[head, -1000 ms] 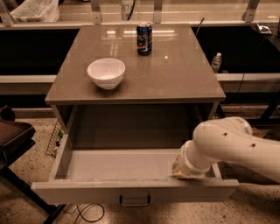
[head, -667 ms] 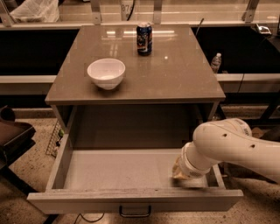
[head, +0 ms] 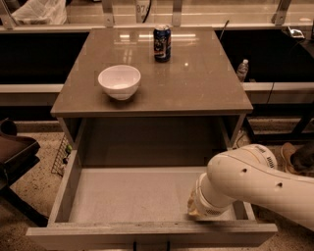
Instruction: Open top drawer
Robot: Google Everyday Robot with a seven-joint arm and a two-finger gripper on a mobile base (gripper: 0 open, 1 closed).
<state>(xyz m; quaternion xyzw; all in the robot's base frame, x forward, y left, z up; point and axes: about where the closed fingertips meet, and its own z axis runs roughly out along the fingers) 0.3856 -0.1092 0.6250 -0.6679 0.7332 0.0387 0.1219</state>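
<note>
- Top drawer (head: pixel 66 188) stood open under the table (head: pixel 206 88), filling the 6 o'clock half of the view; deep plain grey inside, nothing seen lying in it.
- Drawer front panel was cut off by the bottom edge; only its top rim showed, and the handle was hard to make out down there.
- Robot arm (head: pixel 255 179) came in from 4 o'clock, its white casing covering part of the drawer's right wall.
- Gripper (head: pixel 196 212) sat low inside the drawer at about 5 o'clock, just behind the front rim; mostly hidden under the arm's wrist, so whether it was spread or closed could not be told, nor whether it touched the rim.
- White bowl (head: pixel 119 81) stood on the table at 11 o'clock, well apart from the can.
- Can (head: pixel 162 43) stood upright near the far edge at 12 o'clock; label unreadable.
- Small bottle (head: pixel 242 70) was beyond the table's right edge at 2 o'clock, lower part hidden by the tabletop.
- Dark seat-like object (head: pixel 14 152) at 9 o'clock was cut off by the left edge.
- Pale bag (head: pixel 37 11) at 11 o'clock was cut by the top edge.
</note>
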